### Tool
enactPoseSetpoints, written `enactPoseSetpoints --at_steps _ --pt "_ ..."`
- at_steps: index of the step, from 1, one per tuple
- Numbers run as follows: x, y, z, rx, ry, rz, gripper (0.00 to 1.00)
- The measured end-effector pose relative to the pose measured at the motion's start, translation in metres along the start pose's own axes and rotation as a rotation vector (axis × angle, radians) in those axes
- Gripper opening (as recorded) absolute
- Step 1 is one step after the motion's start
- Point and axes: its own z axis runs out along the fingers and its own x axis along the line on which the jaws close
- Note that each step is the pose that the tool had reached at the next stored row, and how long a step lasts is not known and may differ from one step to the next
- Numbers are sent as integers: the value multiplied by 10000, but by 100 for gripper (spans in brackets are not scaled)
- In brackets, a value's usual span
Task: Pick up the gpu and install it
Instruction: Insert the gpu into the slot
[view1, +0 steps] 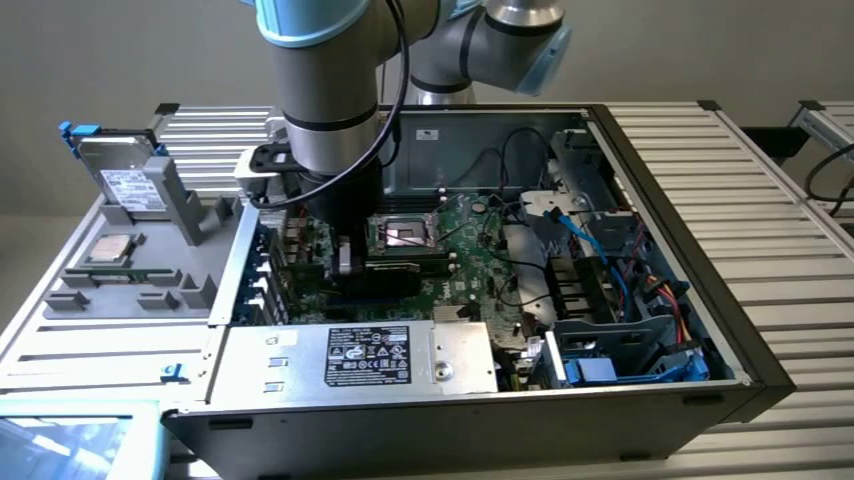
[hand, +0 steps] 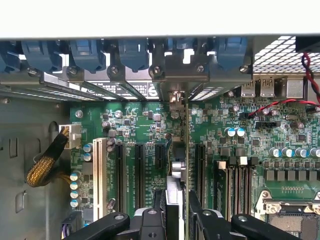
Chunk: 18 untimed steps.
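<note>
Gripping the gpu edge-on, your jaws held it upright between them, its long axis running along the motherboard slot directly beneath.

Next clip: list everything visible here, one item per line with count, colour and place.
computer case: one, black, open on the slatted table, motherboard facing up.
motherboard: one, green, on the case floor.
gpu: one, seen edge-on, standing upright over the expansion slots, clamped by the end effector.
expansion slots: several, black plus one white, beside the gpu.
CPU socket: one, silver, mid-board.
power supply: one, silver with a dark label, along the case's near wall.
hard drive: one, silver with a white label, upright in the grey fixture at the exterior view's left.
grey fixture: one, beside the case.
end effector: one, black, inside the case, fingers shut on the gpu.
</note>
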Motion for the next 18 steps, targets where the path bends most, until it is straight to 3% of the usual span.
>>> enactPoseSetpoints --at_steps 18 --pt "0 11 23 2 0 2 29"
